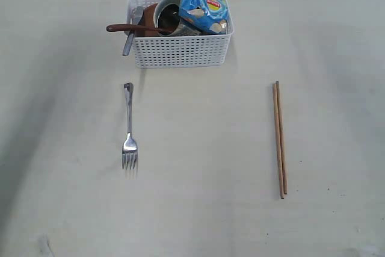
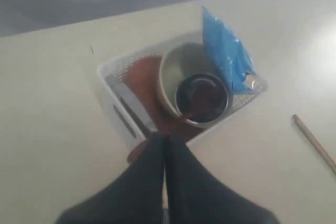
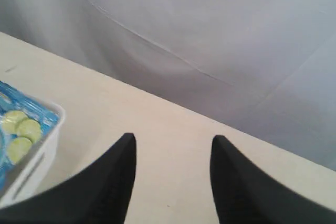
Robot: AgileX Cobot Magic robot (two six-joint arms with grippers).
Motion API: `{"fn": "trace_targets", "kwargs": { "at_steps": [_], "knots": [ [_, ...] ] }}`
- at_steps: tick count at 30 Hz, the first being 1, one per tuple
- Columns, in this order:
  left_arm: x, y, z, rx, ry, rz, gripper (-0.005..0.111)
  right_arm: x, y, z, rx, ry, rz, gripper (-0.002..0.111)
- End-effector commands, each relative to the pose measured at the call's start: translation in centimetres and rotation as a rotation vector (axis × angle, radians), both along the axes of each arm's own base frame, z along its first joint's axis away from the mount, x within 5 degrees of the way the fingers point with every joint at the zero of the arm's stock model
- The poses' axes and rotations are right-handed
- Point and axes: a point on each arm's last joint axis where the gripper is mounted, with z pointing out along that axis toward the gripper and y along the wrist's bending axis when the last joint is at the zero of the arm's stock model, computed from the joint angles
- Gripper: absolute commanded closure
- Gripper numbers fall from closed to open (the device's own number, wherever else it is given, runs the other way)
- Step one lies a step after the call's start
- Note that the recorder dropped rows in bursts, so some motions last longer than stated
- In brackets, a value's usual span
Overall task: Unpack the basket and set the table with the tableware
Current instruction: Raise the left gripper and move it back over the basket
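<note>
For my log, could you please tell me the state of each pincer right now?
Left pincer: closed, nothing visibly held.
Right pincer: open, empty.

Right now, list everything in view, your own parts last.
basket: one, white, table's far side
snack bag: one, blue, in basket
bowl: one, cream, in basket
cup: one, steel, in basket
plate: one, brown, in basket
wooden spoon: one, reddish-brown, sticking out of basket
knife: one, steel, leaning out of basket
fork: one, steel, on table, left
chopsticks: pair, wooden, on table, right
table: one, pale beige, under everything
left pincer: one, dark, shut, left of basket
right pincer: one, dark, open, beside basket
</note>
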Motion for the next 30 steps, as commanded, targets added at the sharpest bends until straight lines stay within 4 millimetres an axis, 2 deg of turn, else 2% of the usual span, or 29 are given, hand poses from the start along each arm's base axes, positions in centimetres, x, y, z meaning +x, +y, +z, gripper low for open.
{"fn": "trace_targets", "kwargs": {
  "at_steps": [1, 3, 7, 9, 10, 11, 12, 13, 14, 15, 16, 18, 23, 25, 30],
  "knots": [
    [-0.2, 0.6, -0.6, 0.060, 0.054, 0.045, 0.107, 0.6, -0.7, -0.8, -0.210, -0.019, 0.076, 0.064],
    [-0.2, 0.9, -0.7, 0.069, 0.065, 0.079, 0.107, 0.7, -0.7, -1.1, -0.312, -0.032, 0.127, 0.064],
    [-0.1, 1.1, -0.8, 0.080, 0.075, 0.103, 0.107, 0.7, -0.6, -1.2, -0.276, -0.021, 0.121, 0.064],
    [-0.1, 1.1, -0.9, 0.092, 0.078, 0.099, 0.107, 0.6, -0.3, -1.3, -0.177, -0.004, 0.110, 0.064],
    [-0.1, 1.1, -0.9, 0.094, 0.078, 0.098, 0.107, 0.4, 0.4, -1.3, -0.020, 0.027, 0.118, 0.064],
    [-0.1, 1.1, -0.9, 0.094, 0.078, 0.098, 0.107, 0.3, 0.7, -1.3, 0.053, 0.044, 0.129, 0.064],
    [-0.1, 1.2, -0.9, 0.095, 0.077, 0.100, 0.107, -0.2, 2.0, -1.2, 0.216, 0.103, 0.216, 0.064],
    [-0.1, 1.2, -0.9, 0.095, 0.077, 0.100, 0.107, -0.7, 2.7, -1.1, 0.278, 0.147, 0.280, 0.064],
    [-0.1, 1.2, -0.9, 0.092, 0.079, 0.102, 0.107, -1.6, 3.9, -0.7, 0.354, 0.264, 0.401, 0.064],
    [-0.1, 1.2, -0.9, 0.092, 0.078, 0.104, 0.107, -1.9, 4.2, -0.3, 0.364, 0.313, 0.448, 0.064],
    [-0.1, 1.2, -0.9, 0.091, 0.078, 0.107, 0.107, -2.7, 4.7, 0.3, 0.354, 0.440, 0.540, 0.064],
    [-0.1, 1.2, -0.9, 0.078, 0.082, 0.126, 0.107, -3.2, 4.7, 1.4, 0.319, 0.552, 0.578, 0.064],
    [-0.1, 1.2, -0.9, 0.068, 0.090, 0.131, 0.107, -3.1, 3.3, 2.9, 0.202, 0.723, 0.399, 0.064],
    [-0.1, 1.2, -0.9, 0.065, 0.094, 0.129, 0.107, -3.1, 2.8, 3.0, 0.184, 0.752, 0.334, 0.064],
    [-0.1, 0.5, -0.8, 0.011, 0.110, 0.134, 0.107, -2.7, 2.8, 3.2, 0.199, 0.705, 0.315, 0.064]
  ]
}}
